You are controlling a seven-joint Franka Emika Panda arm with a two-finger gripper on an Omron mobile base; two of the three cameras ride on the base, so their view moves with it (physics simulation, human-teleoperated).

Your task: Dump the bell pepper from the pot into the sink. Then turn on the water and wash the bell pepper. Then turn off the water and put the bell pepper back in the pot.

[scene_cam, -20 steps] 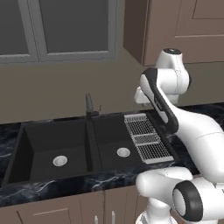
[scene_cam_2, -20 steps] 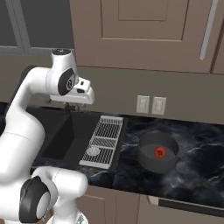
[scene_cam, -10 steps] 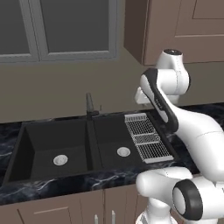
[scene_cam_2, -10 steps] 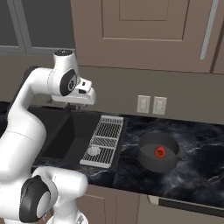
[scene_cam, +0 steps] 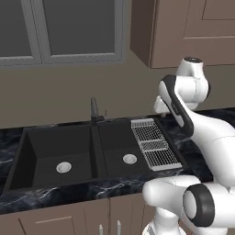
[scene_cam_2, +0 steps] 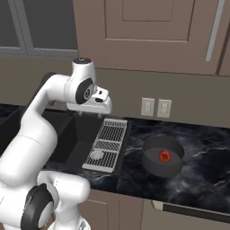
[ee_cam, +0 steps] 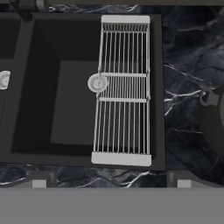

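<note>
Tool (scene_cam_2: 93, 113) open and empty, high above the rack (scene_cam_2: 108, 143) at the sink's (scene_cam: 55, 151) right edge; pepper (scene_cam_2: 164, 156) sits in the pot (scene_cam_2: 162, 157) on the surface (scene_cam_2: 202, 175).

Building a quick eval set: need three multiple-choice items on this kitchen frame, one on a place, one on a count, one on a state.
1. Where is the small red bell pepper?
A. In the left basin
B. Inside the round dark grey pot on the counter
C. On the silver wire rack

2. How many round silver drains does the matte black double-basin sink show?
A. One
B. Two
C. Three

3. What state is the gripper in?
A. Open, holding nothing
B. Shut on the pot's handle
C. Shut on the pepper

Answers: 1 B, the pepper lies in the pot right of the rack; 2 B, one drain per basin; 3 A, the finger tips stand far apart above the sink.
</note>
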